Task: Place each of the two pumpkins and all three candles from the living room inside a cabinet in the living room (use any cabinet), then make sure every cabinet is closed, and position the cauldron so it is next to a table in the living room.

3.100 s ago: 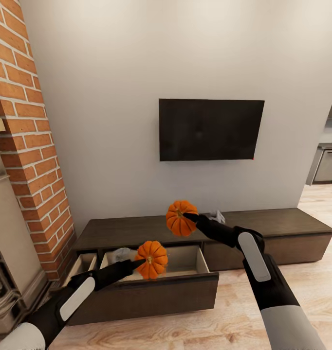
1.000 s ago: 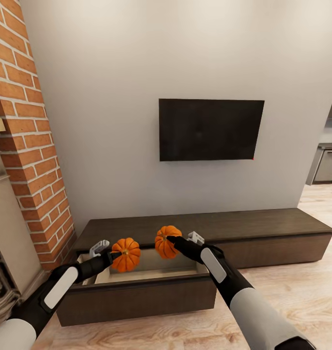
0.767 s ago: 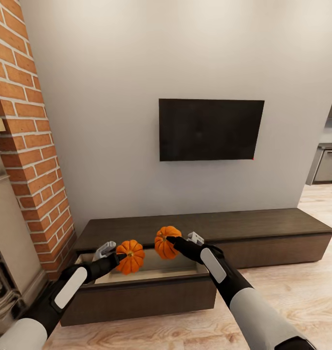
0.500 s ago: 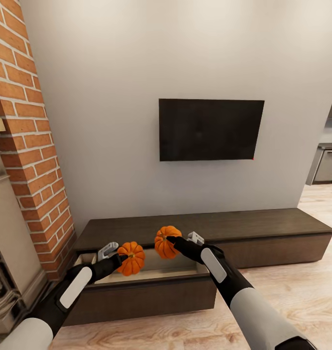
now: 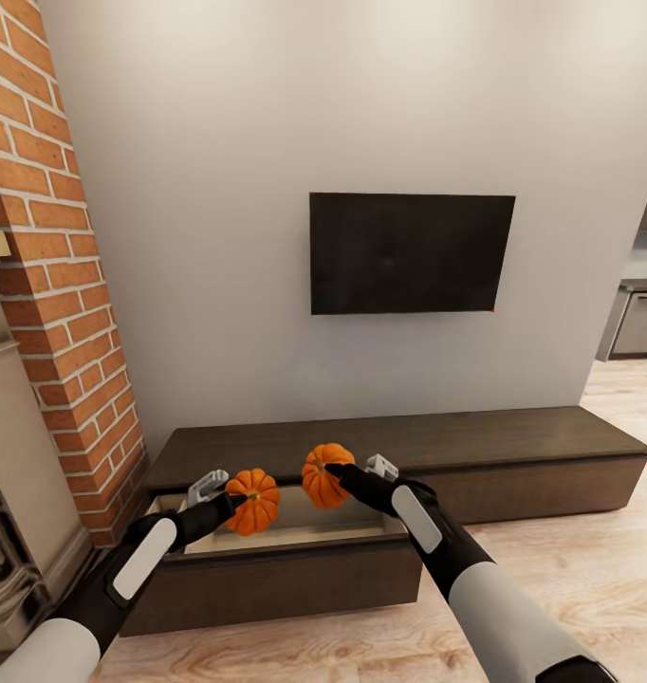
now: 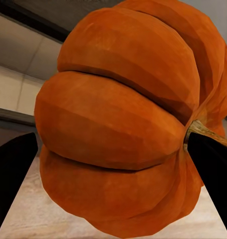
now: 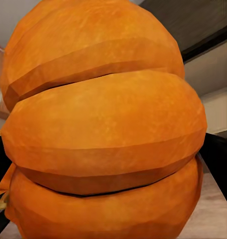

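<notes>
Left gripper (image 5: 231, 503) clamped on a small round ribbed orange pumpkin (image 5: 252, 501), jaws spread to its width, held over the left end of the open tan-lined drawer (image 5: 295, 536) of the long low dark-brown wood cabinet (image 5: 513, 446). Right gripper (image 5: 335, 471) likewise grips a second orange pumpkin (image 5: 320, 475) above the drawer's back edge near the middle.
</notes>
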You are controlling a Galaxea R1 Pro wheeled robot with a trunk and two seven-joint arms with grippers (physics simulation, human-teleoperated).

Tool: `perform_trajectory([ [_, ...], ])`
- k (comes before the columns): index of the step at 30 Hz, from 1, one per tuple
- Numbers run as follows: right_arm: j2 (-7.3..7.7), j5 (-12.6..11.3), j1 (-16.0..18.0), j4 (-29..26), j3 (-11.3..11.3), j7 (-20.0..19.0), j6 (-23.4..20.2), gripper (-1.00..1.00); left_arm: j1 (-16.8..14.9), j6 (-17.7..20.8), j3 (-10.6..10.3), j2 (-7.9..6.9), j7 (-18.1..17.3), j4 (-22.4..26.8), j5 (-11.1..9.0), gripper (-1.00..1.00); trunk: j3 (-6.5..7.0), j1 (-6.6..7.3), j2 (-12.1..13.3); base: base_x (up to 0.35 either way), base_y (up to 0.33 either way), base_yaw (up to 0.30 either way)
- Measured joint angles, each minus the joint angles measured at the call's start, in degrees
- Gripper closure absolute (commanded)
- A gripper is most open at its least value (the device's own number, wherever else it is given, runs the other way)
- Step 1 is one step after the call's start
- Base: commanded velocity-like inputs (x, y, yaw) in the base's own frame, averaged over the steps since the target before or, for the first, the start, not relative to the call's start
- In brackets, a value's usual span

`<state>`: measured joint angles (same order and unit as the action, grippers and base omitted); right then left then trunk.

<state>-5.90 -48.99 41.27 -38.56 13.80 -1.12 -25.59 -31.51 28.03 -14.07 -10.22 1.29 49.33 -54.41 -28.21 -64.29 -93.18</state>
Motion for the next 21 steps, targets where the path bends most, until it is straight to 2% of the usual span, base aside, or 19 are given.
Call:
perform_trajectory([
  [6,-0.16,0.48,0.27,1.66,0.17,0.47,1.02,1.0,0.0,0.08,0.06,-0.01,-0.16,0.05,-0.19,1.0,0.0,0.0,0.0,0.0,0.0,0.0],
  [8,-0.21,2.05,1.95,5.66,0.51,0.5,3.2,1.0,0.0,0.09,0.06,-0.01,-0.19,0.07,-0.22,1.0,0.0,0.0,0.0,0.0,0.0,0.0],
  [11,-0.38,2.46,3.89,10.25,1.05,0.33,5.9,1.0,0.0,0.09,0.06,-0.01,-0.2,0.06,-0.17,1.0,0.0,0.0,0.0,0.0,0.0,0.0],
  [18,-0.45,2.66,4.45,11.66,1.19,0.01,6.77,1.0,0.0,0.09,0.14,-0.09,-0.2,0.06,-0.14,1.0,0.0,0.0,0.0,0.006,0.0,0.0],
  [21,-0.45,2.69,4.48,11.76,1.21,-0.02,6.81,1.0,0.0,0.09,0.62,-0.1,-0.2,0.08,-0.07,1.0,0.0,0.01,0.0,0.144,0.0,0.0],
])
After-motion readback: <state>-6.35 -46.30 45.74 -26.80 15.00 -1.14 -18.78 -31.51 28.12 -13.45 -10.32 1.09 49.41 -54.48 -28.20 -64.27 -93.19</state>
